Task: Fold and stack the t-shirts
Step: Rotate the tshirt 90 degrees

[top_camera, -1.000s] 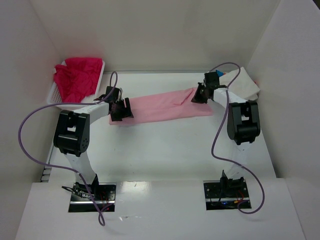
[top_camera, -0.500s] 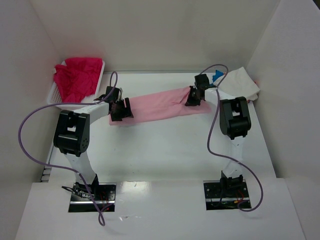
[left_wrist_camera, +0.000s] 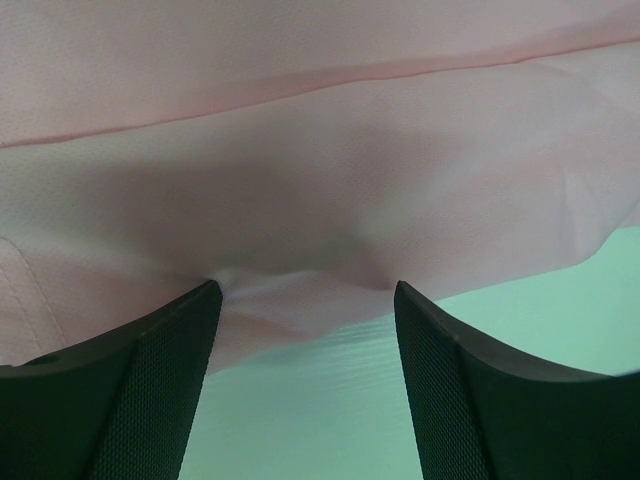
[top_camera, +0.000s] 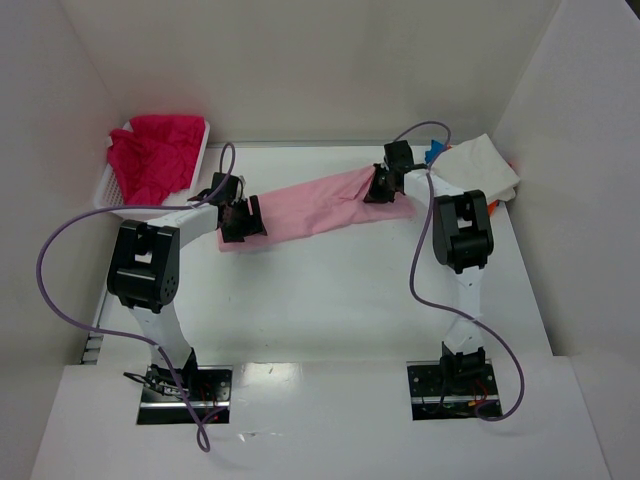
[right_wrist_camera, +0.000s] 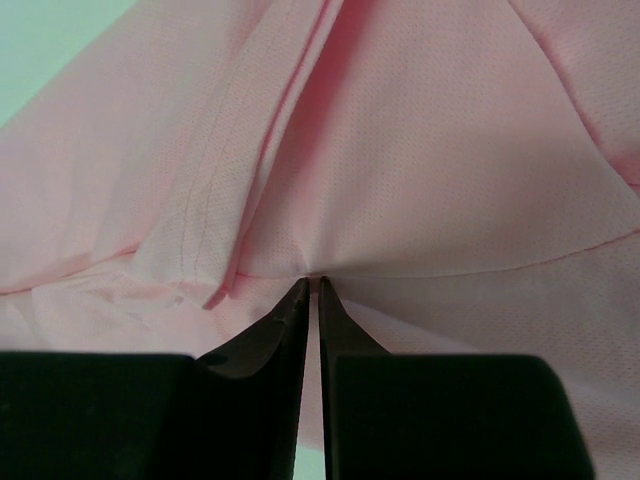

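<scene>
Your right pincer is nipped shut on a fold of the light pink t-shirt. In the right wrist view its two dark fingers meet with only a thin slit between them, and the cloth puckers into creases that run out from the tips. From above, this pincer sits at the shirt's right end, toward the far side of the tabletop.

Your left pincer stands open. Its fingers are set wide apart, and the near hem of the pink shirt dips into a small fold between the tips. I cannot tell whether the tips touch the cloth. In the top view this pincer is over the shirt's left end.

The pink shirt stretches as a long band between the two pincers, with its right end farther back than its left.

At the far left corner a white lattice basket holds a crumpled magenta-red t-shirt.

At the far right, just beyond the right arm, lies a folded white shirt with a bit of blue cloth showing at its left edge.
</scene>
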Controlling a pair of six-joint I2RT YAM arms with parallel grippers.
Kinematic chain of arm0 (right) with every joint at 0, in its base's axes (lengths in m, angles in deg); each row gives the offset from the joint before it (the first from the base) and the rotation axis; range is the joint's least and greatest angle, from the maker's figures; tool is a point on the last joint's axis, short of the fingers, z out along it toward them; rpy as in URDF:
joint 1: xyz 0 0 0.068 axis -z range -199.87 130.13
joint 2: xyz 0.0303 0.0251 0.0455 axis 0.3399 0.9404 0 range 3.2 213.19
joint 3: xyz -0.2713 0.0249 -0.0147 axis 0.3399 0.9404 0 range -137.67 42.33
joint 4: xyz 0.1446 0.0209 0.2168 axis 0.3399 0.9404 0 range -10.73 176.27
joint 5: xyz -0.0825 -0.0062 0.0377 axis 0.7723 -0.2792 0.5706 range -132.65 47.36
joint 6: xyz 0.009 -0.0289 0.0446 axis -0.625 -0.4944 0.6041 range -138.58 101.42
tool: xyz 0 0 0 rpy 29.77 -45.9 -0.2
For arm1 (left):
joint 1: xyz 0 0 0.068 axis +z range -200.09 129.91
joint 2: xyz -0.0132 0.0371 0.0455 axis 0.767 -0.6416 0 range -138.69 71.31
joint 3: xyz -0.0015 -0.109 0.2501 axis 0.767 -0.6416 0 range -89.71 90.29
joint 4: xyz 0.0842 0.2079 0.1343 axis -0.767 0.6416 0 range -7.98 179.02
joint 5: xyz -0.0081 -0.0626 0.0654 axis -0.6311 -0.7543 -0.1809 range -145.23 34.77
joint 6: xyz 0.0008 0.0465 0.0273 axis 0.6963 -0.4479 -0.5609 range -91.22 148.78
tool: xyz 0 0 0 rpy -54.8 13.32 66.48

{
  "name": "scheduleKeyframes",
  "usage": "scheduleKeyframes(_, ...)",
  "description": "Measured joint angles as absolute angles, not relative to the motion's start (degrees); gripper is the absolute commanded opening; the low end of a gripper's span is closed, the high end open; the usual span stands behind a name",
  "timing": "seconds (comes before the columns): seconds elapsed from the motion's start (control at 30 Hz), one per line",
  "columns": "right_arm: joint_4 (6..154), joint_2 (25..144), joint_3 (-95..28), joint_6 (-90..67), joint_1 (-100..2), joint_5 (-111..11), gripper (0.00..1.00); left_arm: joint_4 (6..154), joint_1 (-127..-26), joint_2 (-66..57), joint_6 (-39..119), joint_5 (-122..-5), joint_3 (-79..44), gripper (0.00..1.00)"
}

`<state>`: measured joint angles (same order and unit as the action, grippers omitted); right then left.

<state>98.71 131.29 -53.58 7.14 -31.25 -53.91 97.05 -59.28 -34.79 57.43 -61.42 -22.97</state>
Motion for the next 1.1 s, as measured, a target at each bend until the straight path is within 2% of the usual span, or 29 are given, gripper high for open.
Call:
scheduleKeyframes(0.5, 99.72, 127.19, -47.4, 5.97, -31.52, -46.82, 0.14, 98.97, -59.47, -34.78, 57.48, -58.0, -22.58, 0.78)
scheduleKeyframes(0.87, 100.66, 127.09, -47.88, 5.19, -29.99, -45.14, 0.14, 103.0, -62.74, -33.52, 57.04, -53.24, -23.42, 0.78)
scheduleKeyframes(1.1, 103.12, 129.49, -52.23, 4.13, -29.39, -45.18, 0.14, 107.67, -67.41, -32.16, 56.0, -52.88, -24.45, 0.78)
